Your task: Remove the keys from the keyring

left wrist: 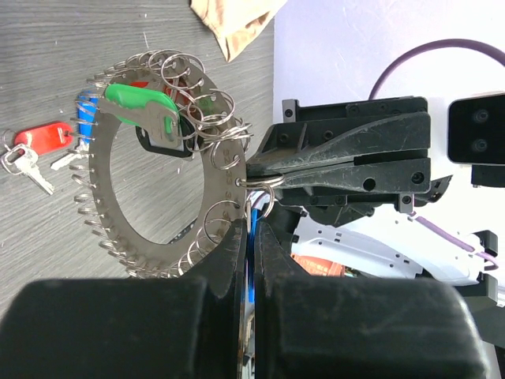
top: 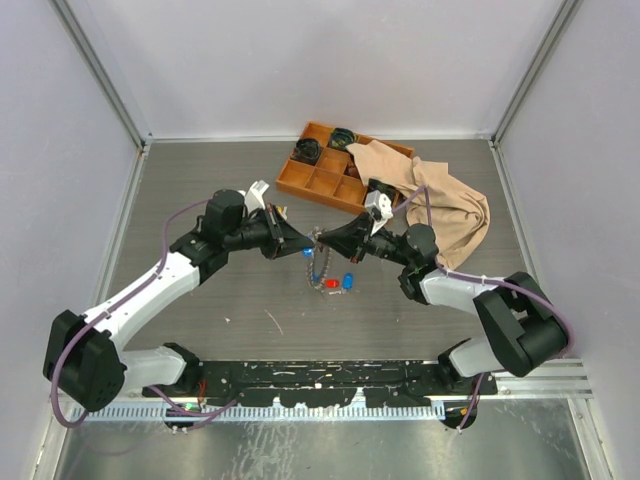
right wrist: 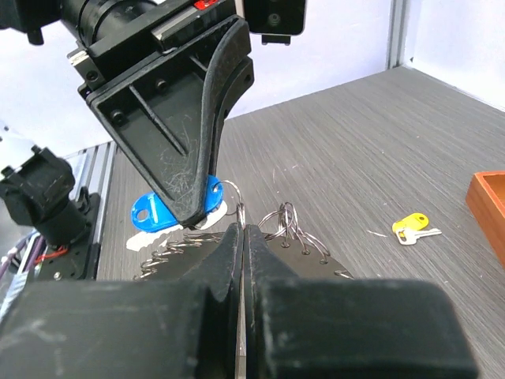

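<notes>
Keyring (left wrist: 99, 189) is hanging mid-table between both arms; left gripper (left wrist: 250, 230) is clamping its rim, right gripper (left wrist: 251, 178) is pinching a small loop (left wrist: 268, 186); red-capped keys (left wrist: 43, 136) are lying on the table (left wrist: 47, 47) to its right.

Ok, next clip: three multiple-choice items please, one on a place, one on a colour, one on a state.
1. Where does the red-capped key lie? A on the table; B in the orange tray; C on the cloth.
2. What colour caps the key lying across the keyring? A yellow; B green; C white.
3. How are the left end effector and right end effector? A both open; B only left shut; C both shut on the keyring.
Answers: A, it rests on the tabletop beside the ring; B, its head is green; C, both finger pairs pinch the ring's metal.
</notes>
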Robot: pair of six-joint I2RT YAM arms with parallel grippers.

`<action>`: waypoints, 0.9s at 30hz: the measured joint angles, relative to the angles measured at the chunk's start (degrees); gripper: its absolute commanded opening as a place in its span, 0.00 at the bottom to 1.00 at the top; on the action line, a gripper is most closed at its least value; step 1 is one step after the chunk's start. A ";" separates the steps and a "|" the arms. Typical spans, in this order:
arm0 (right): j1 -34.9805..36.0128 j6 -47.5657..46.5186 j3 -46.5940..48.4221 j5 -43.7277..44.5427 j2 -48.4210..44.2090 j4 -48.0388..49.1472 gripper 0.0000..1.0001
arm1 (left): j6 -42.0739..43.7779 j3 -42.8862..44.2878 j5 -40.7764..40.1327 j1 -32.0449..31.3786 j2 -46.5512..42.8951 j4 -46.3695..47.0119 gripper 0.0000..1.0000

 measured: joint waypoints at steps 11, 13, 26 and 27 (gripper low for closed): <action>0.26 -2.47 -0.13 1.90 2.27 1.62 0.37 | 4.00 2.73 2.03 1.77 1.68 -3.54 0.00; -0.33 -5.07 0.79 -0.09 1.84 -1.64 0.44 | 5.44 3.30 2.78 2.32 1.99 -5.33 0.00; -6.29 -41.53 25.77 -20.37 -3.10 -57.31 0.62 | 24.46 14.03 7.28 2.95 7.30 -25.99 0.00; -6.29 -43.30 26.36 -21.00 -3.13 -59.56 0.62 | 26.10 15.10 7.45 2.95 7.72 -27.76 0.00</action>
